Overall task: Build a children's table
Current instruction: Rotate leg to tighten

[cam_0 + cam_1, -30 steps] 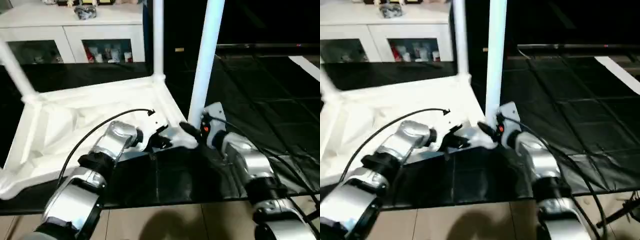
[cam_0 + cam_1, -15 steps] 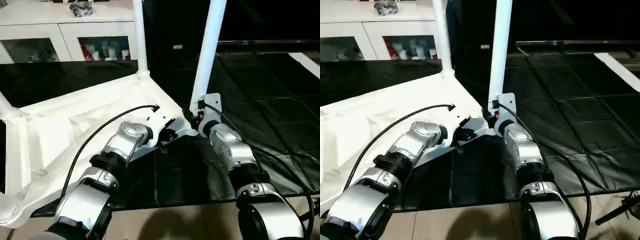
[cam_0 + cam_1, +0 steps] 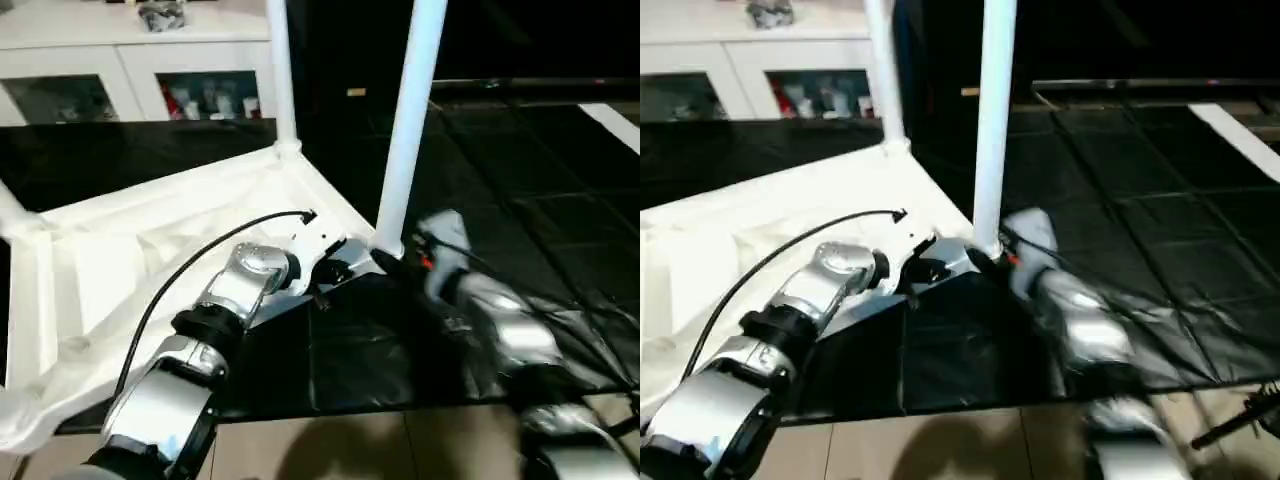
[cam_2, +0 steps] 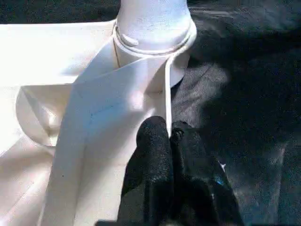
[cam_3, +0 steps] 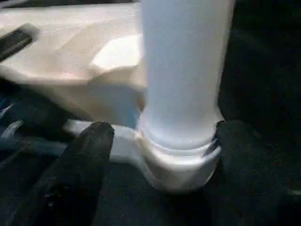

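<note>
Black matting with a grid of seams covers the floor under the work, and a strip of pale tile runs along its near edge. At the back of the room stands a white cabinet with glass-fronted shelves holding small coloured things too small to name.

The children's table lies upside down on the matting, its ribbed underside facing up. Legs rise from its corner sockets: one at the far corner, and one at the near right corner, standing upright.

The left gripper rests at the table's near edge, just beside that near right corner. Its wrist view adds what the head camera cannot give: the two black fingers are pressed together, pinching the thin upright rim of the tabletop, with the seated leg and its socket collar just beyond.

The right gripper sits at the foot of the same leg, its arm blurred in the head views. Its wrist view shows the leg's base seated in the socket, and one black finger standing beside the socket and apart from the leg; the jaws are spread and grip nothing.
</note>
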Robot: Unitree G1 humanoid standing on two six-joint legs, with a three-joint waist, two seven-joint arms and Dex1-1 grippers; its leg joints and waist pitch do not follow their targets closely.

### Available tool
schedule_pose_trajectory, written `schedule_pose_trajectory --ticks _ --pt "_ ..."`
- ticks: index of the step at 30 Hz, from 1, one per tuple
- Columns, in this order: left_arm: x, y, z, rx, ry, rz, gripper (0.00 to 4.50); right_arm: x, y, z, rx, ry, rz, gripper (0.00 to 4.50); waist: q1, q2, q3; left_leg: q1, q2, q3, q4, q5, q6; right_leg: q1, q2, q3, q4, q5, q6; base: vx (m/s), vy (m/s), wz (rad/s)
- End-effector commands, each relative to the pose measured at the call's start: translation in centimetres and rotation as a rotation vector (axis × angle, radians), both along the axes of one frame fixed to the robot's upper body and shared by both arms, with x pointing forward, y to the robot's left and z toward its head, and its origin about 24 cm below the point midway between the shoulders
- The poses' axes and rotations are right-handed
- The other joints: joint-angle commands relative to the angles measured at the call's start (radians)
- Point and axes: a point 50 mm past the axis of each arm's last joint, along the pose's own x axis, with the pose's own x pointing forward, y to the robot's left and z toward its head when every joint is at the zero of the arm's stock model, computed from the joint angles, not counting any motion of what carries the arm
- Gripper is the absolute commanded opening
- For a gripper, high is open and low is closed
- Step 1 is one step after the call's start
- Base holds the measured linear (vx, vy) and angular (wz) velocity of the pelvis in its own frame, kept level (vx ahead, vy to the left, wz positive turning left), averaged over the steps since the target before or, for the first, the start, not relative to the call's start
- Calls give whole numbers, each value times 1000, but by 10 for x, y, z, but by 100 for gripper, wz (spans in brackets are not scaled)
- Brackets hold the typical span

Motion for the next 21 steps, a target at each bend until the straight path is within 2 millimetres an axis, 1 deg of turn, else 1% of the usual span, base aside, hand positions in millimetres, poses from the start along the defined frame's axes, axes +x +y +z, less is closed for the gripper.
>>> schedule_pose_trajectory --ticks 1,3,4,5,6,7,8,9,10,11,12,13,14,15,17,18,19,20,21 --pt "-1 1 7 -4 -31 -68 0 -4 -8 13 19 -32 91 405 10 -20 -68 -2 49 -19 -60 -114 133 70 -86 71 -68 -249 -150 0 0 0" --pt "-3 5 6 6 -29 -115 0 -9 -22 20 20 -37 145 424 17 -18 -67 -1 51 -19 -59 -110 141 68 -83 69 -70 -257 -140 0 0 0" --pt "-4 7 6 10 -30 -139 0 -11 -26 22 13 -37 166 424 17 -28 -66 -2 51 -18 -59 -112 145 68 -81 69 -73 -264 -133 0 0 0" --pt "-7 10 5 20 -26 -183 0 -16 -33 24 -7 -33 209 430 22 -24 -66 -2 51 -18 -59 -112 141 67 -84 69 -71 -281 -128 0 0 0" --pt "-9 12 5 26 -28 -223 0 -19 -37 26 -18 -25 240 444 25 -31 -66 -2 51 -17 -58 -112 141 67 -83 69 -73 -290 -119 0 0 0" --pt "-10 13 5 29 -29 -243 0 -21 -39 27 -22 -20 255 444 30 -29 -65 -1 52 -18 -58 -105 140 66 -84 70 -71 -289 -119 0 0 0" --pt "-11 14 5 30 -30 -267 0 -22 -41 28 -26 -18 269 444 32 -27 -66 -1 53 -18 -58 -104 138 64 -84 70 -70 -288 -122 0 0 0" --pt "-15 16 6 34 -23 -334 0 -25 -43 29 -28 -9 308 444 34 -27 -65 0 53 -18 -59 -110 135 64 -85 68 -72 -297 -123 0 0 0" --pt "-17 17 6 36 -20 -357 0 -26 -44 30 -29 -5 322 444 35 -28 -65 0 54 -18 -60 -112 135 64 -85 69 -72 -300 -122 0 0 0" --pt "-18 18 6 37 -17 -375 0 -27 -44 31 -29 -2 333 444 36 -26 -66 1 56 -18 -59 -111 130 62 -86 70 -70 -294 -128 0 0 0" --pt "-20 19 6 40 -8 -411 0 -29 -45 31 -36 2 358 444 39 -24 -66 3 57 -18 -60 -113 127 60 -86 70 -70 -295 -131 0 0 0" --pt "-22 20 6 48 0 -442 0 -32 -43 31 -49 12 396 444 43 -24 -65 4 57 -17 -60 -113 123 60 -85 71 -70 -292 -132 0 0 0" --pt "-24 22 6 57 7 -471 0 -35 -41 31 -59 23 435 444 50 -24 -65 4 59 -18 -61 -111 120 61 -86 72 -69 -288 -131 0 0 0" --pt "-26 23 6 70 13 -501 0 -37 -38 30 -65 33 472 444 56 -23 -65 7 60 -17 -61 -115 118 58 -88 73 -69 -289 -131 0 0 0" --pt "-29 24 6 88 17 -555 0 -40 -31 28 -70 35 521 444 60 -23 -65 5 60 -19 -62 -117 111 59 -89 72 -68 -294 -130 0 0 0" --pt "-30 24 6 93 22 -581 0 -39 -28 27 -75 27 535 444 60 -24 -65 4 60 -19 -62 -117 109 60 -89 73 -67 -291 -129 0 0 0" --pt "-32 24 6 97 28 -606 0 -39 -25 27 -70 24 546 444 61 -21 -66 6 61 -19 -63 -122 99 59 -90 73 -68 -294 -130 0 0 0" --pt "-34 24 6 102 31 -627 0 -38 -22 28 -56 26 556 444 61 -21 -66 6 61 -19 -63 -122 99 59 -90 73 -68 -294 -130 0 0 0" --pt "-35 24 5 109 34 -652 0 -36 -17 28 -37 28 577 417 63 -15 -66 6 62 -20 -64 -128 92 59 -90 74 -67 -289 -134 0 0 0"
